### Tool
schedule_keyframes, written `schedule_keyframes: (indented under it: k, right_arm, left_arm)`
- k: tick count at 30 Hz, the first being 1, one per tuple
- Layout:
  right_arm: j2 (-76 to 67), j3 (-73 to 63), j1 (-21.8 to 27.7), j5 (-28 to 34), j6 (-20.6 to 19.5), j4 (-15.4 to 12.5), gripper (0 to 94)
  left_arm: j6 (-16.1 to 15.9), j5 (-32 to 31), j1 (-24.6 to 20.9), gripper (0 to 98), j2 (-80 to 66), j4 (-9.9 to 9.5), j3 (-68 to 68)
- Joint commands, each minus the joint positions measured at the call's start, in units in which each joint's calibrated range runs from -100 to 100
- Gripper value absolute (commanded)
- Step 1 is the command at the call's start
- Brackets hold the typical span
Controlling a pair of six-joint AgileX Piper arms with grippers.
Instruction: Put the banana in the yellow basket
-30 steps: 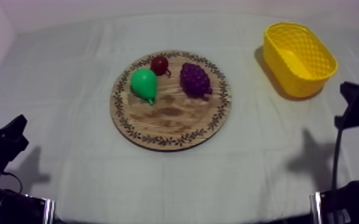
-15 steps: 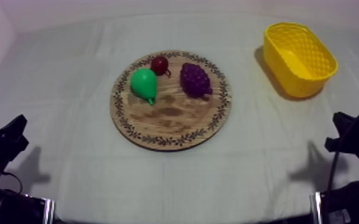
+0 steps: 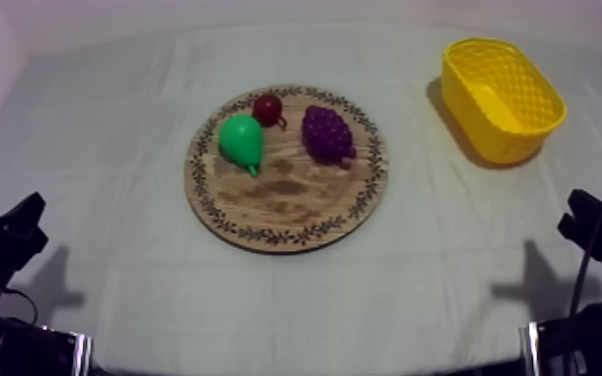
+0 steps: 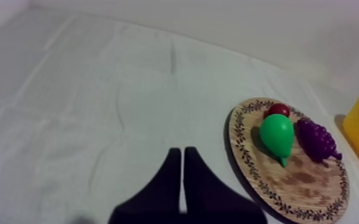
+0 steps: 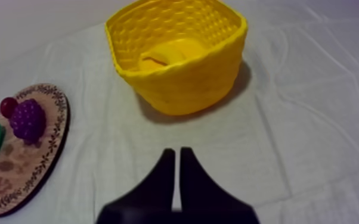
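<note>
The worktop cloth (image 3: 115, 120) looks matt and creased. The board (image 3: 285, 205) is grainy wood with darker blotches. The basket (image 3: 527, 125) looks like moulded yellow plastic in a woven lattice. The pear (image 3: 240, 140) looks smooth and faintly glossy, the grapes (image 3: 327, 133) knobbly.

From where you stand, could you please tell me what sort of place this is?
Probably a robot practice bench: a cloth-covered table, toy pear and grapes on a wooden board, a yellow basket, and my left gripper and right gripper shut.
</note>
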Motion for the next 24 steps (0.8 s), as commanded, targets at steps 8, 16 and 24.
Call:
schedule_keyframes:
  k: [8,16,24]
  right_arm:
    - [-0.03,0.68,0.07,-2.33,12.35,0.06,0.5]
    - [-0.03,0.74,0.07,-2.57,15.80,0.06,0.4]
    - [-0.03,0.74,0.07,-2.59,14.65,0.06,0.4]
  left_arm:
    - [0.00,-0.01,0.01,0.1,0.00,0.00,0.03]
    - [0.00,-0.01,0.01,0.1,0.00,0.00,0.03]
    - [0.02,-0.01,0.01,0.1,0.00,0.00,0.03]
